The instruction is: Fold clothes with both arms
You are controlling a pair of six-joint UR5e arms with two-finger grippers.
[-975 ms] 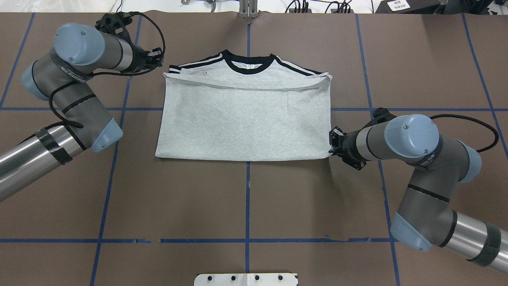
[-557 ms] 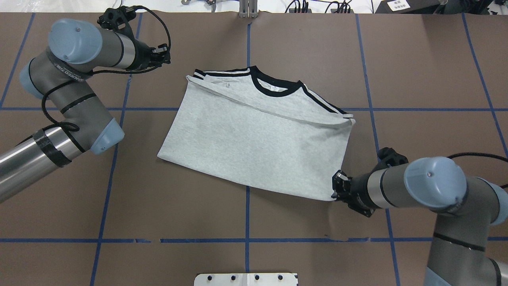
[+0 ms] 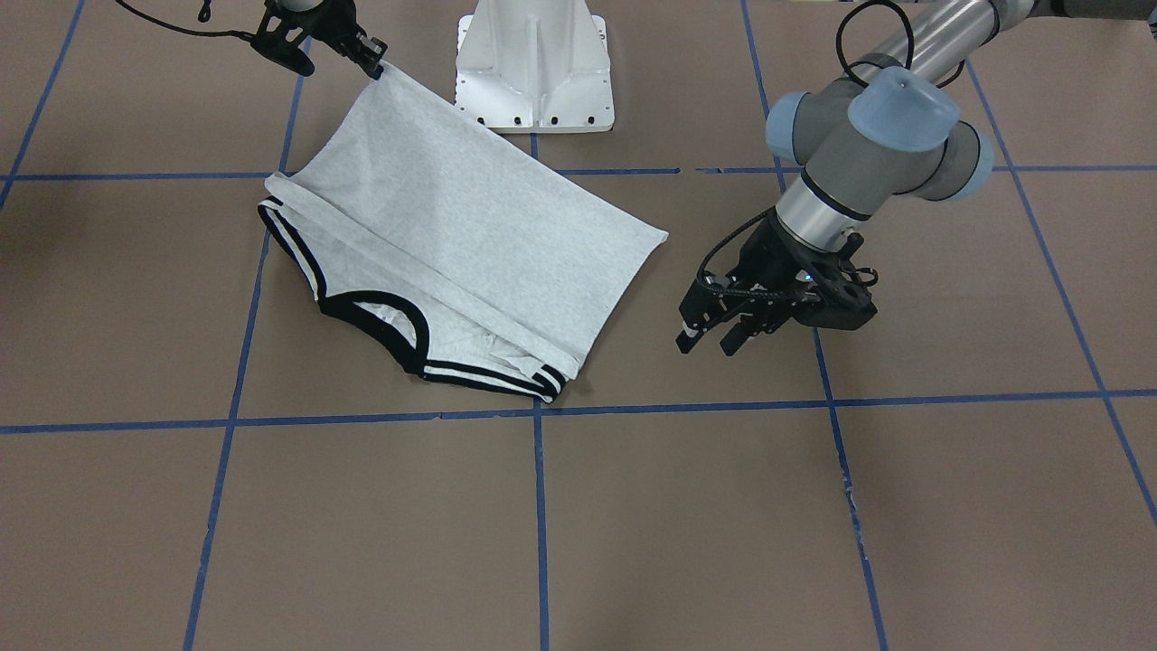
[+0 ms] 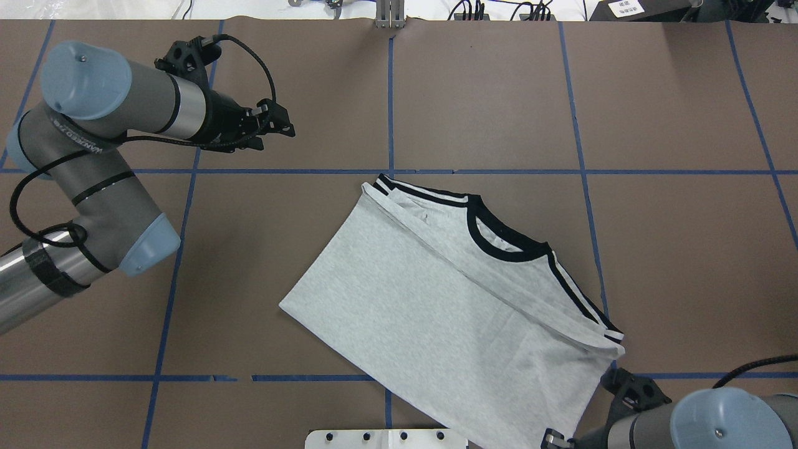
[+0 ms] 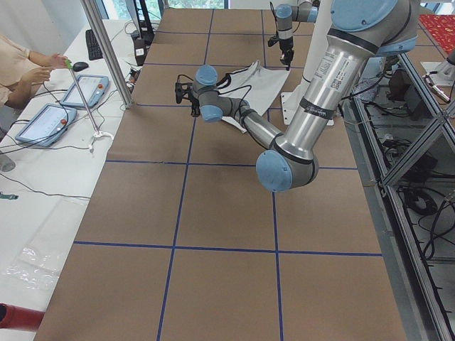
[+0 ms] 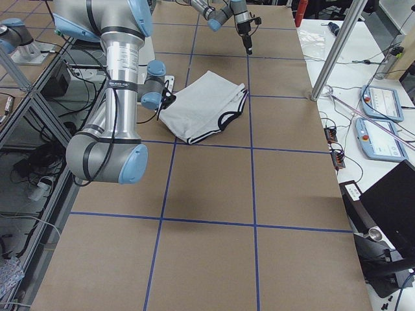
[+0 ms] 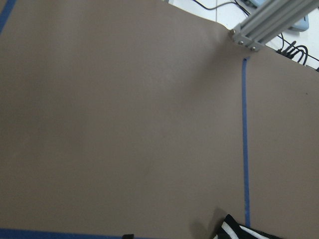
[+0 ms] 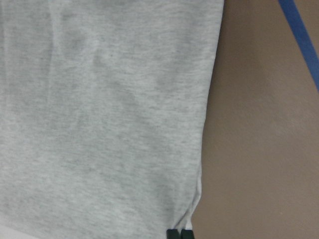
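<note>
Item 1: T-shirt [image 4: 449,324], light heather-grey, folded across its middle with the plain side facing up. It is lying diagonally on the tabletop [image 4: 686,93], on the robot's right half. The black collar [image 4: 492,246] and black-and-white shoulder stripes [image 4: 583,299] are showing along the far edge, past the folded-over layer. No print is showing in any view.

Item 2: right tool [image 3: 375,61]. Its 2 fingers are pressing together on the T-shirt's near right corner, just beside the white pedestal base [image 3: 535,68]. In the front-facing view the cloth is running up taut into the grip. The wrist view is showing the closed fingertips [image 8: 177,233] at the hem corner.

Item 3: left tool [image 4: 283,125]. It is hovering over bare tabletop, well apart from the T-shirt, on the far left side. Its fingers are standing spread apart and are gripping nothing.

Item 4: tabletop, brown covering, with blue tape lines [image 4: 389,93] marking a grid. Some lines are passing under the T-shirt.
</note>
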